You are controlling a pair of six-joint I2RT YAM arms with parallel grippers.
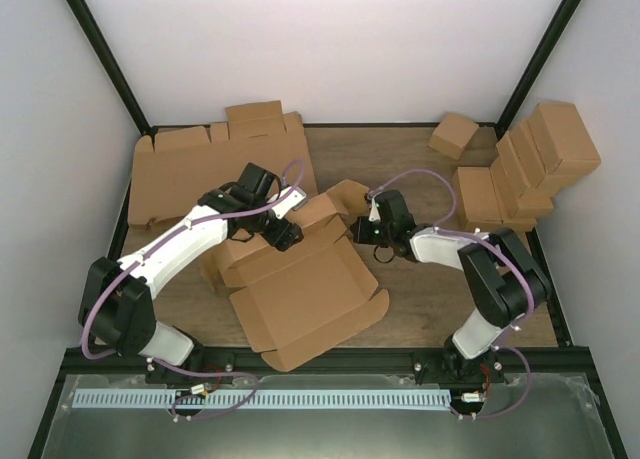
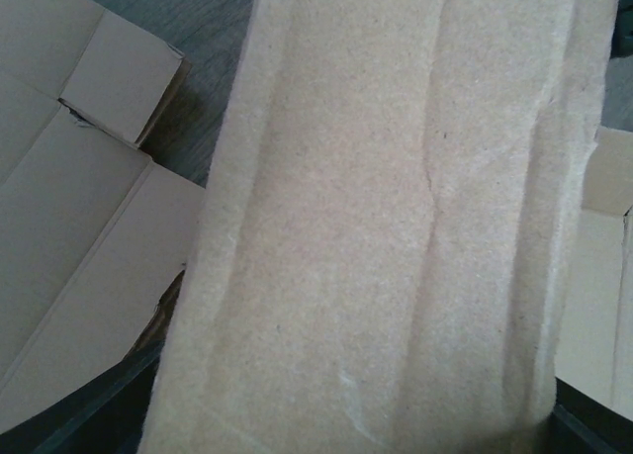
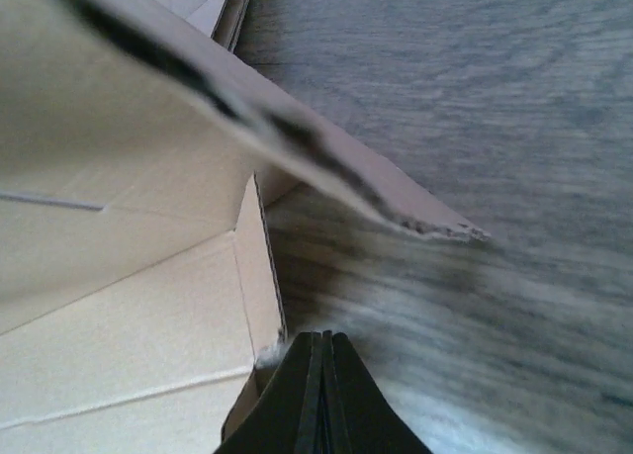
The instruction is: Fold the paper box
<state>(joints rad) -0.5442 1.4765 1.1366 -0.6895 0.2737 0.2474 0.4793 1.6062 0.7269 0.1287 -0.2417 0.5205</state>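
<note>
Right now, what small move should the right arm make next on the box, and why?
Probably nudge the right gripper sideways against the side flap of the paper box to fold it inward: its jaws look shut on nothing, beside that flap's edge, while the left gripper sits at the raised wall.

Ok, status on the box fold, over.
Right pincer shut beside the paper box, at a corner flap. Left pincer over its rear wall, grip unclear. Nothing in the way.
</note>
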